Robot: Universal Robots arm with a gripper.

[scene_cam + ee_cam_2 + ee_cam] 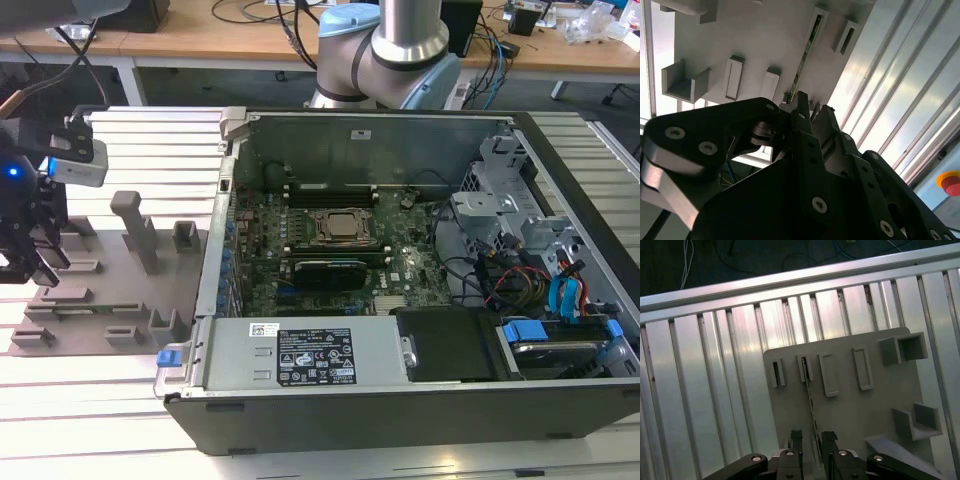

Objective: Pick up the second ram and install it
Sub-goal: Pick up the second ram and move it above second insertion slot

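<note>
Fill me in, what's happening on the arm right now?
The arm's tool is at the grey holder plate, beside the open computer case. Its fingers are still above the second ram, which stands on edge in its slot on the plate. The jaws look open, so the stick isn't gripped or lifted yet.

Bright, even overhead light fills the exterior view; the ribbed aluminium table [90, 410] in front of the grey fixture plate [95, 300] glares nearly white; the computer case [400, 415] beside the plate is shadowed inside; in both wrist views, slats bordering the plate carry glare streaks; the black gripper [812, 106] over the plate is a dark silhouette.
</note>
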